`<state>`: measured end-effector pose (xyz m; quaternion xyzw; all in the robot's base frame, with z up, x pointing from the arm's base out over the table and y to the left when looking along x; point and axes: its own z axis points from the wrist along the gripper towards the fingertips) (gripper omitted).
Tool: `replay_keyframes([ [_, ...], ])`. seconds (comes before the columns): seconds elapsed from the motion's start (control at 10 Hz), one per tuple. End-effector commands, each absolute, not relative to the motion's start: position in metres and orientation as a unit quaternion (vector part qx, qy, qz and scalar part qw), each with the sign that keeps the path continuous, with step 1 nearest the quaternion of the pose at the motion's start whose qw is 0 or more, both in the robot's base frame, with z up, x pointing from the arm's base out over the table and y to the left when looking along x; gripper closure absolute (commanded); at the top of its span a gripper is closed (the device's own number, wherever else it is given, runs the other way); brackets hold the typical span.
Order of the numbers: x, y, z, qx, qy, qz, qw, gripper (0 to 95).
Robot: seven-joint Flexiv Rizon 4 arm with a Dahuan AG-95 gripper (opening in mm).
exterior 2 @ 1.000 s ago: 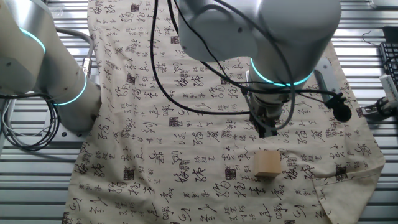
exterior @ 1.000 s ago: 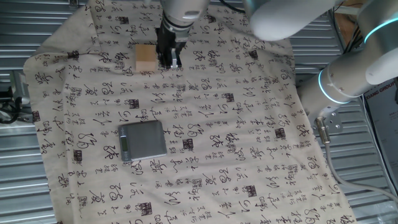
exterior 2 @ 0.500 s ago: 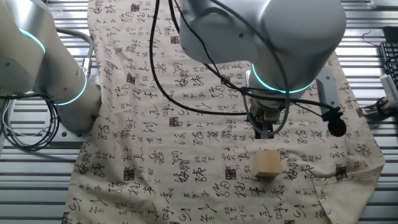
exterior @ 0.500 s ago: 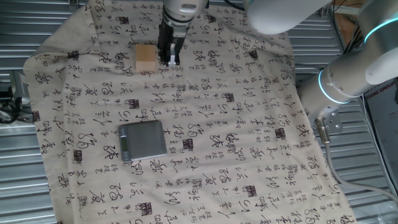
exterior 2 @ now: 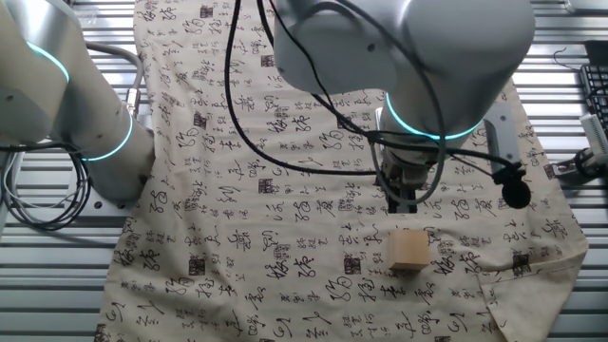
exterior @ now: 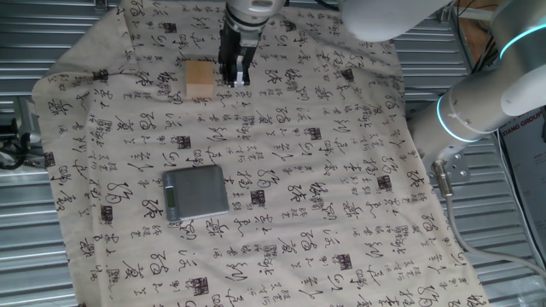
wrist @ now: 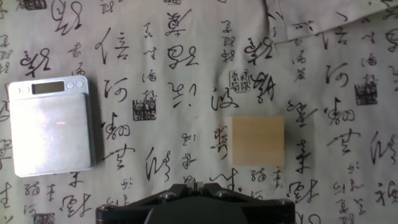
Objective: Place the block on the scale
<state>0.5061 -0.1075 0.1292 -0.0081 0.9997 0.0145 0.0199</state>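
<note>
Now the gripper (exterior: 234,78) is rising a touch off the cloth (exterior: 341,213) compared with a second ago, its dark fingers lifting and drawing slightly away to the far side while hanging just right of the block (exterior: 200,80) in one fixed view; in the other fixed view it is hovering just beyond the block (exterior 2: 409,251), not touching it. Fingers are looking close together with nothing between them, though the gap itself is too small to read for sure. The block is sitting where it was, flat on the cloth, and the scale (exterior: 197,193) is waiting well apart, bare on top. In the hand view the block (wrist: 258,141) is lying right of the scale (wrist: 51,127). So no grasp yet: the arm seems to be repositioning to line up over the cube before coming down
</note>
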Motion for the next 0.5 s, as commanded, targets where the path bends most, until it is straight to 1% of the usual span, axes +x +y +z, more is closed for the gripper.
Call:
replay_keyframes([
  [0.1,0.5053,-0.1077,0.1293,-0.006,1.0,0.017,0.019,95.0],
  [0.4,0.5053,-0.1077,0.1293,-0.012,1.0,0.02,0.015,95.0],
  [0.5,0.5053,-0.1077,0.1293,-0.021,1.0,0.016,0.008,95.0],
])
